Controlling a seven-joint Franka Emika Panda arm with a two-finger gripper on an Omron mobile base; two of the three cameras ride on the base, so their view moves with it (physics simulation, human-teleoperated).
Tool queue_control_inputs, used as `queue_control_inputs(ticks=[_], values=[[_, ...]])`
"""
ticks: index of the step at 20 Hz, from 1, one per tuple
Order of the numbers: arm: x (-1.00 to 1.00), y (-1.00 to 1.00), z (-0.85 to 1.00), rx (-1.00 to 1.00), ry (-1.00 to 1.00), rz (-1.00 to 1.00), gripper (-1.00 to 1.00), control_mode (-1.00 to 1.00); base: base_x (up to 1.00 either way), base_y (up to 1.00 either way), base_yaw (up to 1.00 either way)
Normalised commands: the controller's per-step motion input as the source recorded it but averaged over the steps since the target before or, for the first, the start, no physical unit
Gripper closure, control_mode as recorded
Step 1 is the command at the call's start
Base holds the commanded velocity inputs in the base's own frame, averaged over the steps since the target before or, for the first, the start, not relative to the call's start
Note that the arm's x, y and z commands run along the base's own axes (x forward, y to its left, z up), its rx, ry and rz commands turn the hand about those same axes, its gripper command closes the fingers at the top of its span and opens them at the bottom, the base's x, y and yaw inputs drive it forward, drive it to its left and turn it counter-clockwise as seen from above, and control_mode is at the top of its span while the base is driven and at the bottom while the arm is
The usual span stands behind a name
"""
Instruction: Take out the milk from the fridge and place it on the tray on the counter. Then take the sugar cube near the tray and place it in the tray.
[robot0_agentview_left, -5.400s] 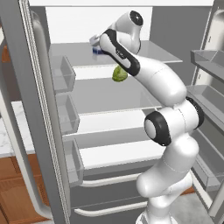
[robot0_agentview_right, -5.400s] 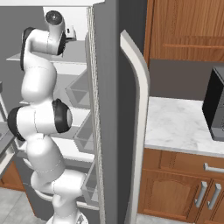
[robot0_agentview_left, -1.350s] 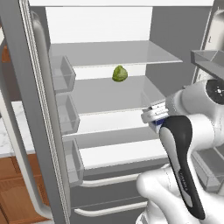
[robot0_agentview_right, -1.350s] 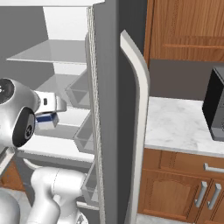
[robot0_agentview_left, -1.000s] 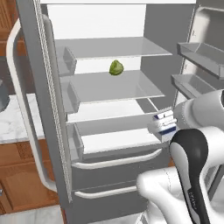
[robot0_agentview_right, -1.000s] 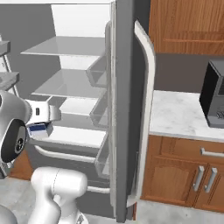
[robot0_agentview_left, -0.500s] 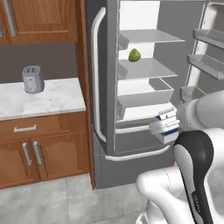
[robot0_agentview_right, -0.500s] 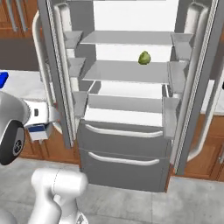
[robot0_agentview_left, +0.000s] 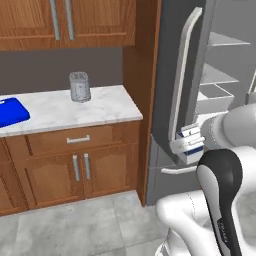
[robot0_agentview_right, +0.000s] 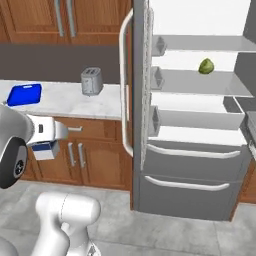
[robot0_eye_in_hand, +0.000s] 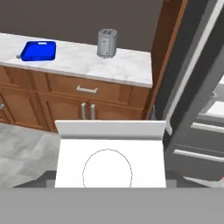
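A: What has changed over the last few seconds?

B: The base has swung away from the fridge (robot0_agentview_right: 195, 150). A moment back the left base view looked straight into the open shelves; now the counter (robot0_agentview_left: 105, 107) and its wooden cabinets take the left of each picture and the fridge sits off at 3 o'clock. That shift is the camera's, not the kitchen's.

A: And the milk (robot0_agentview_left: 190, 145)?

B: It is out of the fridge. Several seconds ago the arm was reaching up to the top shelf; now the carton rides in front of the robot, clamped in the gripper (robot0_agentview_right: 46, 142). In the right base view the milk sits at 9 o'clock, low beside the arm's white wrist. In the hand view its white gabled top covers the lower middle.

A: So the jaws are shut on it?

B: Yes, closed around the carton's body and no wider.

A: Where is the tray (robot0_eye_in_hand: 38, 50)?

B: On the counter, at 10 o'clock in the hand view, well apart from the milk. The toaster (robot0_eye_in_hand: 106, 43) stands between it and the fridge. A tiny pale speck touches the tray's left edge, possibly the sugar cube, though it is too small to be sure.

A: What does this mean for the task?

B: The fetch looks done; the carry across to the tray remains, then the cube.
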Motion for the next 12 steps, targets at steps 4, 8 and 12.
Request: queue_control_inputs(ticks=[4,8,12], values=[[0.00,0.00,0.00,0.00,0.00,0.00,1.00,1.00,0.62,1.00,0.00],[0.00,0.00,0.00,0.00,0.00,0.00,1.00,1.00,0.91,1.00,0.00],[0.00,0.00,0.00,0.00,0.00,0.00,1.00,1.00,1.00,1.00,0.00]])
